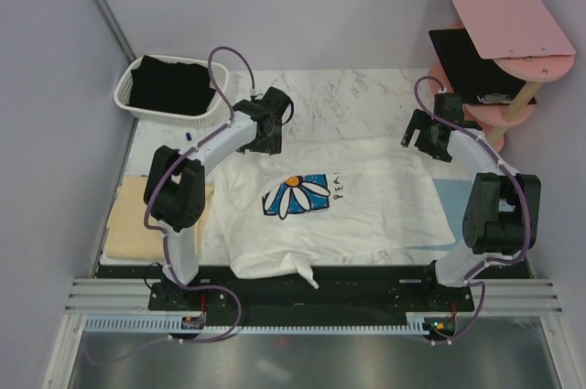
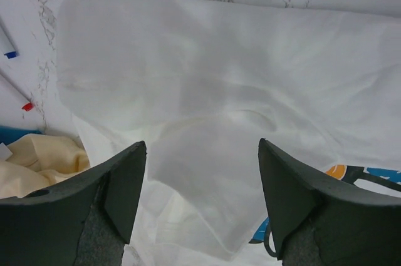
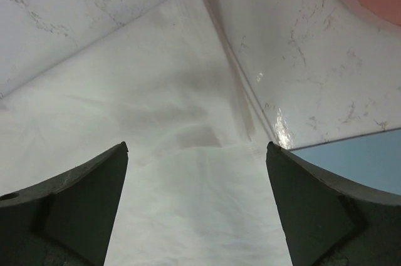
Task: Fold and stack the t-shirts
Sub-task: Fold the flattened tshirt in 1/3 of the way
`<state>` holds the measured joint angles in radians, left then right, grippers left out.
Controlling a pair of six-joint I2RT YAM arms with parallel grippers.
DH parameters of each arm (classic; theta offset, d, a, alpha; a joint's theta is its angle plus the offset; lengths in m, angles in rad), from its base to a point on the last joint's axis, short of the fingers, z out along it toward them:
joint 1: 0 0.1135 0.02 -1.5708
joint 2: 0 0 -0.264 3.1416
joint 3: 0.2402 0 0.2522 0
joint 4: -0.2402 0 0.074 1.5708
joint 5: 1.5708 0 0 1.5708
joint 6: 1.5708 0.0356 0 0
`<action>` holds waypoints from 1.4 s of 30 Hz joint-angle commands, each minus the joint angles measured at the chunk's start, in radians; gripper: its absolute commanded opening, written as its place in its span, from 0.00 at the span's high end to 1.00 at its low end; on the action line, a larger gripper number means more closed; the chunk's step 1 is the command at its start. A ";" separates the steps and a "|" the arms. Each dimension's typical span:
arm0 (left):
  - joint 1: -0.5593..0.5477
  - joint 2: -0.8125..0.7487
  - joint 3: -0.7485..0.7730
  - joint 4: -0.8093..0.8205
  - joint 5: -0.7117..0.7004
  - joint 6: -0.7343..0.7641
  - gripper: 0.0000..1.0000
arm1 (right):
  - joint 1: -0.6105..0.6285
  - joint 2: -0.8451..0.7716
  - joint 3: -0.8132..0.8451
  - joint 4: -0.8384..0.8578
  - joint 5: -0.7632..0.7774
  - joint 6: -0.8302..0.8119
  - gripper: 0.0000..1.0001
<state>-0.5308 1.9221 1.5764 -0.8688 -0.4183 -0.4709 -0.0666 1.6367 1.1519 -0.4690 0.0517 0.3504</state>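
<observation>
The white t-shirt [image 1: 366, 201] lies spread flat on the marble table, with its daisy-on-blue print [image 1: 298, 195] face up. My left gripper [image 1: 268, 135] hovers open over the shirt's far left corner; the left wrist view shows cloth [image 2: 207, 78] between its spread fingers [image 2: 200, 153]. My right gripper [image 1: 424, 142] hovers open over the far right corner, with the shirt edge [image 3: 156, 122] below its fingers [image 3: 197, 153]. The pale yellow t-shirt [image 1: 137, 220] lies at the left edge and also shows in the left wrist view [image 2: 37, 159]. The black t-shirt [image 1: 169, 85] sits in a basket.
A white basket [image 1: 128, 103] stands at the back left. A pink stand [image 1: 513, 23] with a black clipboard [image 1: 472, 64] is at the back right. A light-blue mat [image 1: 455, 195] peeks out under the shirt's right side. Two pens [image 2: 9, 53] lie left of the shirt.
</observation>
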 commanded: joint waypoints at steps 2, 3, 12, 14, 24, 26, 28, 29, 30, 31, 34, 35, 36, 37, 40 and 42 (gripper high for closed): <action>0.022 0.034 0.103 0.021 -0.030 0.054 0.23 | 0.010 0.002 -0.012 0.038 -0.029 -0.017 0.02; 0.026 0.054 0.109 0.021 -0.028 0.058 0.28 | 0.010 0.005 -0.012 0.038 -0.032 -0.018 0.02; 0.049 0.117 0.065 0.016 0.003 0.060 0.45 | 0.014 0.011 -0.012 0.040 -0.049 -0.024 0.02; 0.051 0.136 0.051 0.016 0.015 0.060 0.56 | 0.017 0.012 -0.014 0.043 -0.049 -0.024 0.02; 0.045 0.042 -0.084 0.025 0.042 0.023 0.98 | 0.022 0.022 -0.014 0.044 -0.078 -0.028 0.02; 0.032 -0.020 -0.144 0.027 0.058 0.017 0.98 | 0.022 0.026 -0.012 0.047 -0.081 -0.028 0.02; 0.019 -0.055 -0.205 0.028 0.073 0.009 0.98 | 0.024 0.028 -0.012 0.047 -0.079 -0.028 0.02; 0.002 -0.092 -0.225 0.028 0.084 0.008 0.98 | 0.024 0.031 -0.014 0.049 -0.078 -0.028 0.02; -0.008 -0.107 -0.245 0.030 0.091 -0.006 0.98 | 0.024 0.032 -0.014 0.047 -0.079 -0.027 0.02; -0.020 -0.123 -0.281 0.028 0.107 -0.011 0.98 | 0.024 0.032 -0.014 0.050 -0.076 -0.027 0.02; -0.072 -0.158 -0.347 0.045 0.124 -0.029 0.98 | 0.027 0.038 -0.018 0.050 -0.076 -0.027 0.02; -0.102 -0.163 -0.363 0.050 0.134 -0.035 0.98 | 0.027 0.041 -0.017 0.052 -0.076 -0.028 0.02; -0.115 -0.163 -0.378 0.054 0.148 -0.038 0.98 | 0.028 0.041 -0.020 0.050 -0.076 -0.030 0.02; -0.138 -0.153 -0.406 0.065 0.173 -0.040 0.98 | 0.030 0.041 -0.021 0.050 -0.075 -0.031 0.02; -0.165 -0.130 -0.449 0.080 0.181 -0.064 0.98 | 0.033 0.041 -0.021 0.050 -0.075 -0.031 0.02; -0.170 -0.135 -0.464 0.100 0.185 -0.072 0.98 | 0.034 0.038 -0.020 0.049 -0.075 -0.036 0.02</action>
<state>-0.6914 1.7855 1.1469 -0.8169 -0.2646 -0.4854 -0.0410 1.6711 1.1358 -0.4419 -0.0223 0.3321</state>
